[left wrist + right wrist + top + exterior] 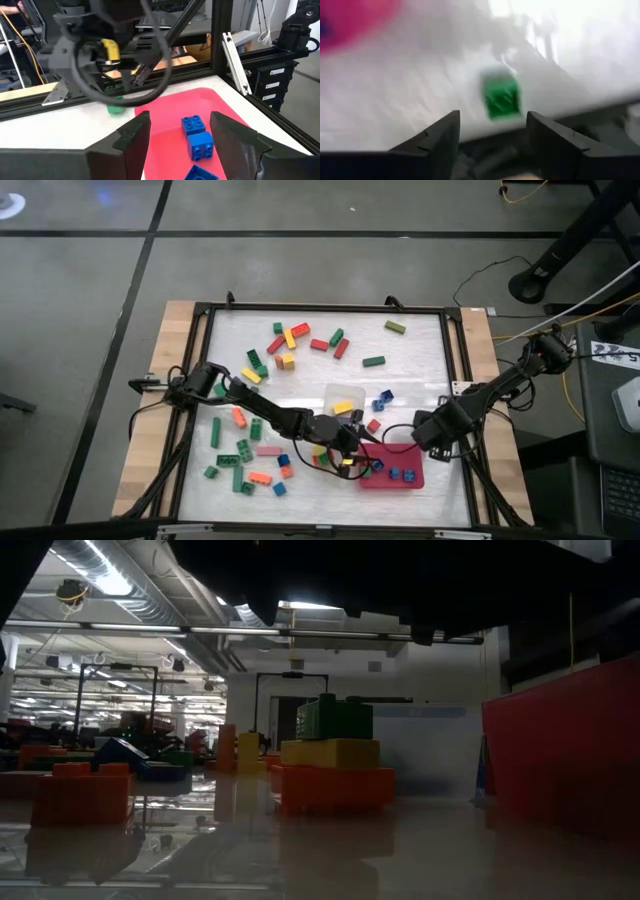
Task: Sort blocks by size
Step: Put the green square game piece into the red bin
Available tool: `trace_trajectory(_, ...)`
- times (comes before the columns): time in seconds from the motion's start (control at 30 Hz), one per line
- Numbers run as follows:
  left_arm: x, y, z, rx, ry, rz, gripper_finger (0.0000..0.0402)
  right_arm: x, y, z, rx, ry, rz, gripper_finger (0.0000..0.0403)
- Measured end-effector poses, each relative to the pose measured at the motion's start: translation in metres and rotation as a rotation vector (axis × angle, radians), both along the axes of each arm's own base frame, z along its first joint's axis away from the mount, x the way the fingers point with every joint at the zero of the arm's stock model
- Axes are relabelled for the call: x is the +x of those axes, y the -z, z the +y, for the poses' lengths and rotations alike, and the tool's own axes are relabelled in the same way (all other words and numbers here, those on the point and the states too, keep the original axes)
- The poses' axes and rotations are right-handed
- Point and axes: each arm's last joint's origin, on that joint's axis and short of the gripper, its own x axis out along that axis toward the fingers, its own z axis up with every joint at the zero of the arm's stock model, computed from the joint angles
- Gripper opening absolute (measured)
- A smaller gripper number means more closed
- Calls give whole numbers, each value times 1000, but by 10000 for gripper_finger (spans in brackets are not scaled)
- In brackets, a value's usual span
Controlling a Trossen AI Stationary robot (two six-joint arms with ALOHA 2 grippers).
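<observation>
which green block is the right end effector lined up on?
The small square green block lying alone on the white table, just ahead of the open right end effector, beside the red tray. The other greens are elsewhere.

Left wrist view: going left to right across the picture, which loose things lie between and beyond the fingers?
Green block on the white table, then the red tray, then the blue blocks lying on it between the open fingers.

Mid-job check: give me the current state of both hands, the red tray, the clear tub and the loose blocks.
Left hand: open, empty, over the red tray.
Right hand: open, empty, above a small green block on the table.
Red tray: holds small blue blocks.
Clear tub: upright, yellow block inside.
Loose blocks: scattered, unsorted.
</observation>
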Motion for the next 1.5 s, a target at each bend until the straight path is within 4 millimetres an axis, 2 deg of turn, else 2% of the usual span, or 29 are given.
trace_trajectory(0.1, 0, 0, 0, 0, 0, 1, 194, 3, 2, 2, 6, -7, -24, 225)
trace_trajectory(0.33, 0, 0, 0, 1, 0, 4, 194, 3, 9, 2, -42, 5, 40, 225)
trace_trajectory(0.6, 0, 1, 0, 2, 0, 7, 194, -2, 30, -1, -85, 9, 131, 225)
trace_trajectory(1.0, 0, 1, 0, 1, -1, 5, 194, -8, 59, -5, -42, 9, 76, 223)
trace_trajectory(1.1, 0, 0, 0, -1, 0, 0, 194, -8, 61, -5, -27, 0, 69, 205)
trace_trajectory(1.27, 0, -4, 0, -6, 3, -19, 194, -7, 62, -5, -18, -2, 65, 135)
trace_trajectory(1.5, 0, -8, 0, -10, 0, -41, 194, -1, 56, 0, 13, -11, 39, 134)
